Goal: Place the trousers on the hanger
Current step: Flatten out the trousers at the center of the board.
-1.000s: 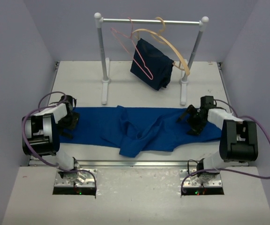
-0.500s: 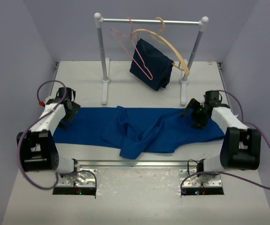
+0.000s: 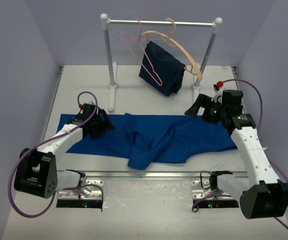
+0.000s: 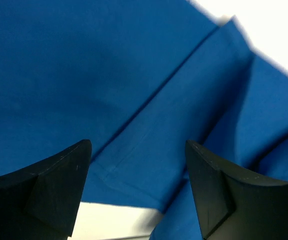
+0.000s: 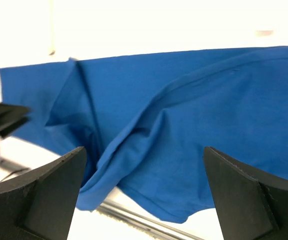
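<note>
The royal-blue trousers (image 3: 184,137) lie spread flat across the table, bunched into folds near the middle. My left gripper (image 3: 105,125) hovers low over their left part, open, with only flat cloth (image 4: 83,75) and a hem under its jaws (image 4: 137,145). My right gripper (image 3: 196,109) is at the trousers' far right edge, open wide and empty (image 5: 144,150), looking along the folded cloth (image 5: 209,100). The thin pink hanger (image 3: 131,48) hangs on the rack at the back, away from both grippers.
A white rack (image 3: 161,22) stands at the back on two posts with feet. It also carries a pale wooden hanger (image 3: 184,50) with a dark navy garment (image 3: 161,67). A metal rail (image 3: 149,175) runs along the table's near edge.
Both arms have stretched out from the sides. The left gripper moved right onto the trousers' left part and its jaws narrowed a little. The right gripper moved back to the cloth's far edge.
</note>
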You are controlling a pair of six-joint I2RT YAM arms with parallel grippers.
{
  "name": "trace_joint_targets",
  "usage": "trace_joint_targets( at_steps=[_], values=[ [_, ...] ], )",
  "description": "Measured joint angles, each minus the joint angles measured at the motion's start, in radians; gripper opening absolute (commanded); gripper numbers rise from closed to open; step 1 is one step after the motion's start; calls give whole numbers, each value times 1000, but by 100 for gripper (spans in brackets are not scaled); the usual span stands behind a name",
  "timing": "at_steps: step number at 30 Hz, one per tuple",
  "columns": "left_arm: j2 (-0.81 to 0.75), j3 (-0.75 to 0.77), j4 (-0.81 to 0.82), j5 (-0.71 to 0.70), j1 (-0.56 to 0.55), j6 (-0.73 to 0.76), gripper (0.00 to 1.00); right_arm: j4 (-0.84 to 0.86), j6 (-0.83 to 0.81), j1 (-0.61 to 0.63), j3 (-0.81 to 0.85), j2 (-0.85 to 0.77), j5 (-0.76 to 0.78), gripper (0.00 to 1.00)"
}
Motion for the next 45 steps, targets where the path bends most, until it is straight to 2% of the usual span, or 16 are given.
trace_joint_targets(
  at_steps=[6, 12, 14, 17, 21, 26, 30, 31, 33, 35, 45],
  values=[
    [90, -4, 17, 41, -59, 35, 68, -4, -16, 1, -11, -44, -66, 99],
    [201, -4, 43, 22, -79, 57, 65, -4, -26, 1, -45, -44, -106, 99],
    [224, -5, 46, 8, -84, 61, 53, -3, -28, 1, -55, -44, -119, 99],
    [239, -3, 57, -3, -90, 77, 45, 2, -29, 1, -62, -44, -136, 99],
    [261, 10, 70, -19, -119, 91, 28, 22, -29, 1, -69, -43, -146, 99],
    [286, 22, 89, -32, -151, 102, 0, 42, -29, 1, -81, -32, -156, 99],
    [290, 39, 70, -47, -157, 103, 0, 49, -29, 1, -99, -14, -157, 99],
    [290, 44, 61, -54, -158, 102, 7, 50, -29, 1, -104, -8, -157, 99],
    [290, 61, 35, -74, -162, 101, 29, 50, -29, 1, -111, 5, -157, 99],
    [289, 82, 8, -104, -163, 104, 38, 50, -29, 1, -114, 15, -158, 99],
    [288, 108, -53, -241, -169, 101, 38, 53, -29, 1, -114, 20, -159, 99]
  ],
)
